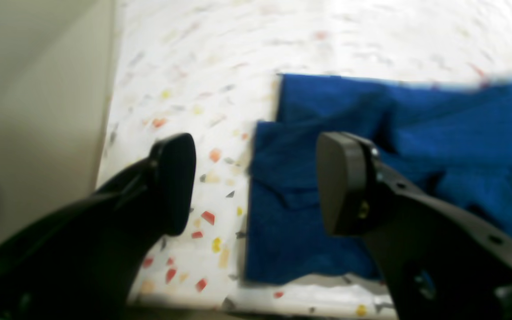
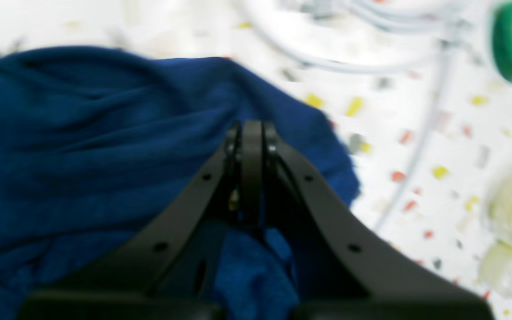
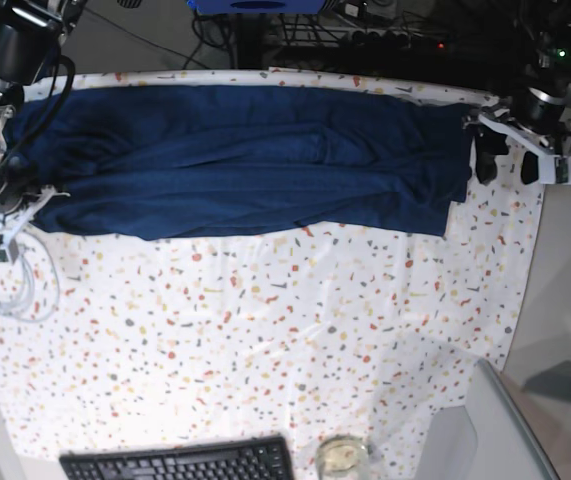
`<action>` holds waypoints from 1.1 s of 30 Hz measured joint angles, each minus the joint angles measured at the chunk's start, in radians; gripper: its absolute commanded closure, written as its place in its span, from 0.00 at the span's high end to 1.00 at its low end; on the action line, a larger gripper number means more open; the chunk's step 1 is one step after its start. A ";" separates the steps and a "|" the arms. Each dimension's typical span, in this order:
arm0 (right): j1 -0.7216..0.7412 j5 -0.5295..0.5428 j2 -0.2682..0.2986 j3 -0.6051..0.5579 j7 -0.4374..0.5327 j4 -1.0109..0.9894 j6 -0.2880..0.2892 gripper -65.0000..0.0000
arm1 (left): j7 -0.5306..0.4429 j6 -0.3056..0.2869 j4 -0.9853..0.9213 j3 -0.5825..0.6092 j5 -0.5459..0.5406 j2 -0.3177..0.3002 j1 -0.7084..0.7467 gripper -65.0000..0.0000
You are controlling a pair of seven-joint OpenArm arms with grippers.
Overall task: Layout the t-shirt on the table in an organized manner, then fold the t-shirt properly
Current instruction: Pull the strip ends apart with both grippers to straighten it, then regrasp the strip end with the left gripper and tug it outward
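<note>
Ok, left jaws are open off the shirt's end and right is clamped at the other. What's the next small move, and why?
Probably bring the left gripper to the shirt's end and close it. The right gripper is shut on the t-shirt, which lies as a long folded band across the table, while the left gripper is open and holds nothing. Gripping both ends readies both arms for the next fold.

Navy t-shirt (image 3: 245, 160) — flecked white table (image 3: 295, 330)

A black keyboard (image 3: 177, 462) lay at the near edge of the base view, with a small glass jar (image 3: 342, 457) beside it. White cables (image 3: 5, 285) coiled at one side, and a roll of green tape (image 2: 511, 40) lay near them. Dark equipment and cords (image 3: 365, 35) crowded the far side. A plain grey surface (image 3: 565, 290) bordered the cloth. Light was even and bright.
</note>
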 measured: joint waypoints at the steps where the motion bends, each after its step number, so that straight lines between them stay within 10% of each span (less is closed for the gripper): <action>1: 0.000 0.001 -0.001 0.000 0.000 0.000 0.000 0.00 | -0.002 0.000 -0.039 -0.022 -0.062 -0.018 0.000 0.63; 7: -0.012 -0.004 -0.017 0.001 0.000 0.000 0.000 0.00 | -0.006 -0.117 -0.274 0.005 -0.233 -0.148 -0.018 0.63; 20: -0.013 -0.001 -0.041 -0.003 0.003 0.001 0.001 0.00 | -0.006 -0.113 -0.381 0.008 -0.232 -0.150 -0.111 0.61; 25: -0.014 0.000 -0.041 -0.003 0.004 0.001 0.001 0.00 | 0.000 -0.113 -0.386 0.006 -0.233 -0.152 -0.110 0.00; 33: -0.014 0.000 -0.042 -0.003 0.004 0.001 0.001 0.00 | 0.001 -0.113 -0.386 0.045 -0.146 -0.156 -0.117 0.00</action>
